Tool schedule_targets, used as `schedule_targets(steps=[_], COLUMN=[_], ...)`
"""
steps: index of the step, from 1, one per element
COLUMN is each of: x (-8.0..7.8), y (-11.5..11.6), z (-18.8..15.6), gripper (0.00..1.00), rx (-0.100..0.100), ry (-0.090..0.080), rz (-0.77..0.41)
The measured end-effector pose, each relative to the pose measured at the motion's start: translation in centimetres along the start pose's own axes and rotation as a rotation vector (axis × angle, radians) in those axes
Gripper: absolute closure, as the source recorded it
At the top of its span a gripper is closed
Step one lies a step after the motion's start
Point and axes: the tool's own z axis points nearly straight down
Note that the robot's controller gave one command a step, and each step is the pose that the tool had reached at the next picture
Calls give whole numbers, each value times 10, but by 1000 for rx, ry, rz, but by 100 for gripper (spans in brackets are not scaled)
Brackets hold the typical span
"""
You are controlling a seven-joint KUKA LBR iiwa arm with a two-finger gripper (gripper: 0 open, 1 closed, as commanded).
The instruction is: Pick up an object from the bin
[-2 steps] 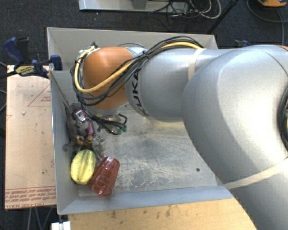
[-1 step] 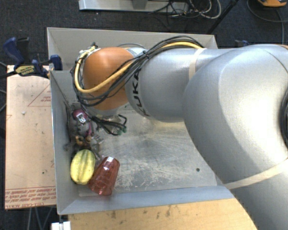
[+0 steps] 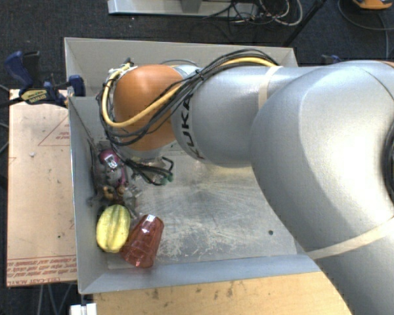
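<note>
My gripper (image 3: 120, 179) hangs low at the bin's left wall, under the arm's orange cover, and its tip is lost in clutter and shadow. Just below it, in the front left corner, lies a yellow-green ribbed gourd-shaped toy (image 3: 113, 227). A red see-through plastic cup (image 3: 143, 241) lies on its side, touching the gourd's right side. The gripper stands above the gourd's upper end; nothing shows held in it.
The big grey arm covers the bin's right and back. Dark cables loop by the gripper, right of it. The bin's left wall is close to the gripper, and bare scratched floor stretches right of the cup.
</note>
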Motion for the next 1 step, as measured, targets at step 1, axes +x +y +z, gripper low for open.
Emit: schedule_targets(steps=[1], x=[-4], y=[-11], z=[-79], gripper=[100], rx=[-4], ry=[1], rz=[-99])
